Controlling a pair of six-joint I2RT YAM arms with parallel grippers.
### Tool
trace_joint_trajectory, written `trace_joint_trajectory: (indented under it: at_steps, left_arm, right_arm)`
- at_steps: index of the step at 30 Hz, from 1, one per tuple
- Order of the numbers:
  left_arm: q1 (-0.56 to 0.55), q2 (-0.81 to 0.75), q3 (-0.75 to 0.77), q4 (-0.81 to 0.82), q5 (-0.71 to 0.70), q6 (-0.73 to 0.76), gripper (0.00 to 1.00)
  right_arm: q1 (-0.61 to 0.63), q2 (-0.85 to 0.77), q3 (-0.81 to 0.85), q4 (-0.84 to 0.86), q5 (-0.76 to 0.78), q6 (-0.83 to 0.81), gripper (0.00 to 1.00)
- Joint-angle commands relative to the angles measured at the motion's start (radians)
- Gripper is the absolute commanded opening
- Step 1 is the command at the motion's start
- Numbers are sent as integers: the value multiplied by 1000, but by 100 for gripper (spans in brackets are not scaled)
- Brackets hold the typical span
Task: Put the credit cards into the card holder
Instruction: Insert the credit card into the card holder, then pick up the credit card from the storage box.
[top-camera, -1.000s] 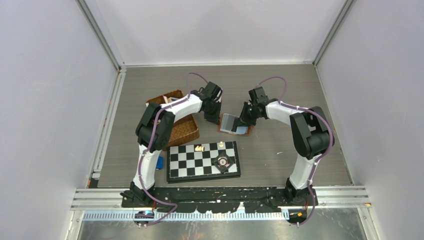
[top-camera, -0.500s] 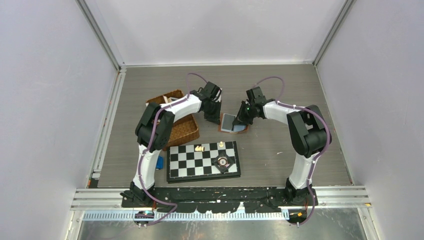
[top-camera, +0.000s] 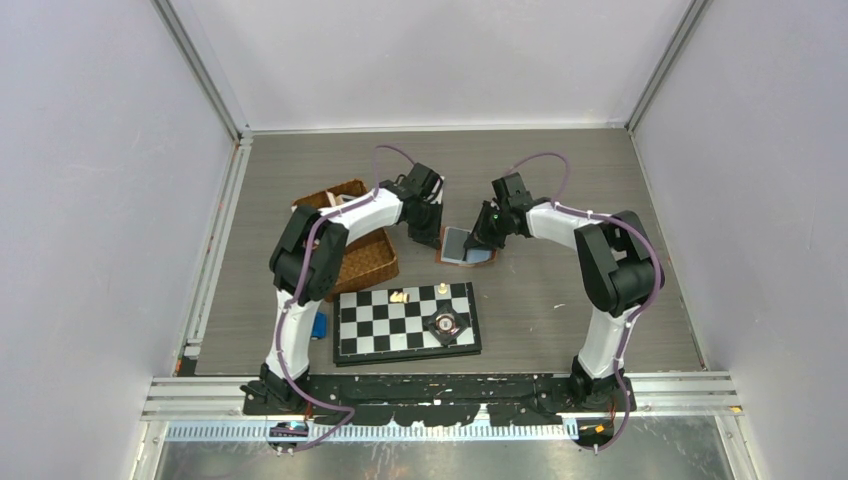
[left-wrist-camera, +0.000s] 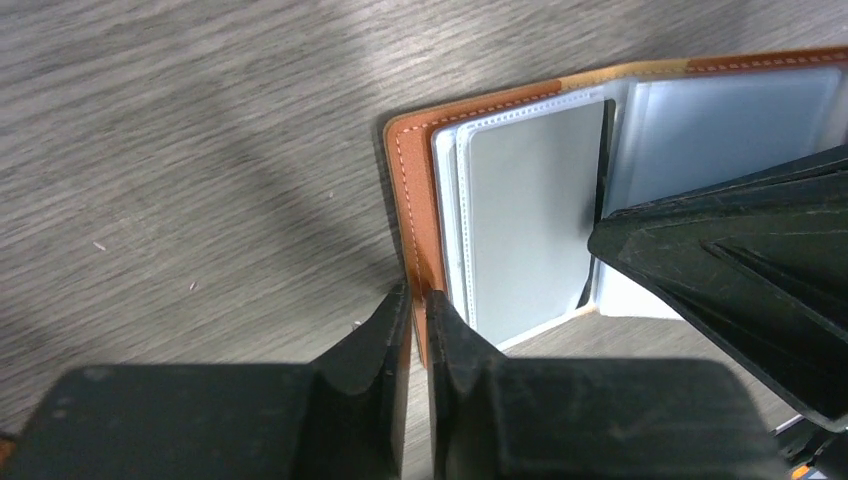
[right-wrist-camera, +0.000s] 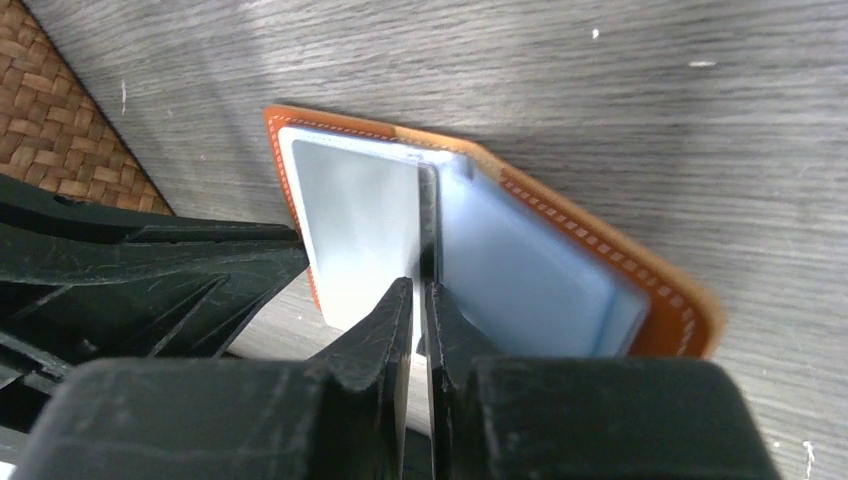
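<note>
The tan-brown card holder (top-camera: 467, 248) lies open on the table between my two arms, its clear sleeves showing pale grey-blue. My left gripper (left-wrist-camera: 418, 292) is shut on the stitched leather edge of the card holder (left-wrist-camera: 408, 190), at that holder's left side (top-camera: 425, 233). My right gripper (right-wrist-camera: 421, 286) is shut on the dark edge of a grey credit card (right-wrist-camera: 427, 215) lying flat in the card holder's left sleeve. In the top view the right gripper (top-camera: 480, 236) sits on the holder's right half. The other credit cards are out of view.
A brown wicker basket (top-camera: 362, 252) stands just left of the left gripper. A folding chessboard (top-camera: 405, 322) with a few pieces lies near the arms' bases. A small blue object (top-camera: 319, 326) sits left of the board.
The right gripper has shifted a little left, toward the left gripper, and the card holder's right half looks narrower under it. The left arm has stayed put.
</note>
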Motion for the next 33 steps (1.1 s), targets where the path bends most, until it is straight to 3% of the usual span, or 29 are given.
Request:
trace_joint_trajectory:
  at_steps: [1,4,13,17,23,33]
  left_arm:
    - [-1,-107,54,-26,-14,41,15]
    - [7,-157,71,-50,-31,56,23]
    - [68,-324,76,-149,-89,97,60]
    - [144,-406,34,-185,-133,99,67]
    - [324,-507,-70,-204,-152,100,68]
    - [563,-541,-129,-265,-400,231,74]
  right_arm:
    - [15,-110,24,-15,16,-26,18]
    - [14,-161,26,-55,36,-51,26]
    - [-17,-327,8,-162,104,-117,51]
    - [-60,-393,-18,-183,123,-145,59]
    - [-105,-433,-40,-195,105,-165,61]
    - [-129,-454,-64,-195,81,-183,61]
